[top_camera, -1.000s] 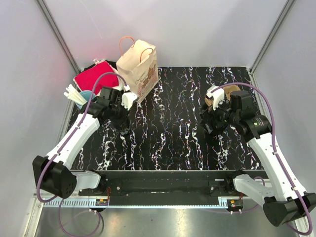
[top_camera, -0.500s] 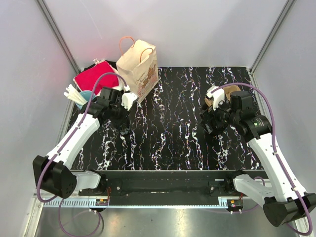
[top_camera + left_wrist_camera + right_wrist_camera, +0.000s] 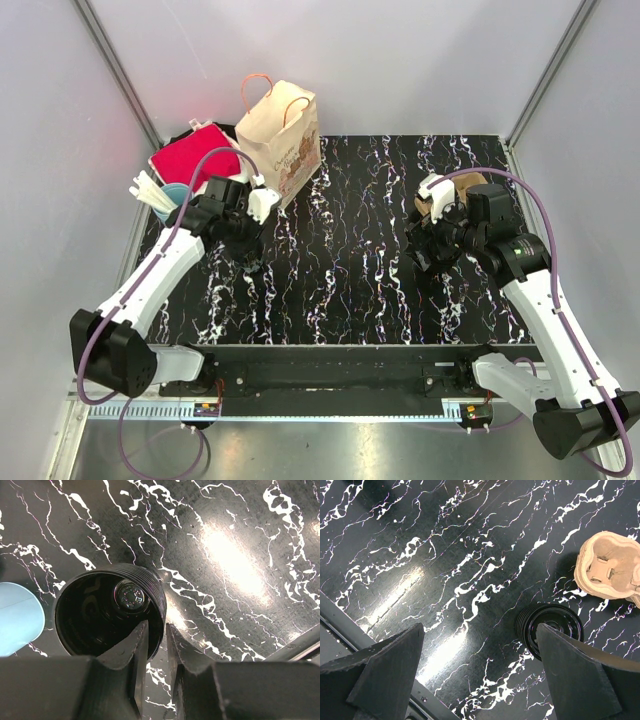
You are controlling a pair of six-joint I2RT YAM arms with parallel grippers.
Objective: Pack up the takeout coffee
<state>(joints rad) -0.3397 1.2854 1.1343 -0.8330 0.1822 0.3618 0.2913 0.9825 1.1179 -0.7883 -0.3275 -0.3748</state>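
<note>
1. The paper bag (image 3: 283,138) carries a dark print on its front face, too small to read. A small round disc (image 3: 129,595) at the bottom of the black ribbed cup (image 3: 107,611) bears raised marks that cannot be read either.
2. This cup stands upright just in front of the bag, a little toward its left. Its long axis is vertical and its open mouth points straight up.
3. The left gripper (image 3: 156,630) pinches the cup's wall, one finger (image 3: 132,647) inside the mouth and the other outside the rim.
4. A second black cup (image 3: 551,630) stands upright well to the right of the bag, mouth up. The right gripper (image 3: 479,645) hangs above it with jaws spread wide, holding nothing.
5. Both cups are dark and round, with fine horizontal ridges around the outer wall.
6. A moulded pulp carrier (image 3: 607,565), tan and fibrous with rounded wells, lies just beside the second cup.
7. The bag is tan kraft paper with thin loop handles, standing upright on the glossy black table (image 3: 350,260), which is veined in white.
8. A red cloth (image 3: 190,160) lies just left of the bag.
</note>
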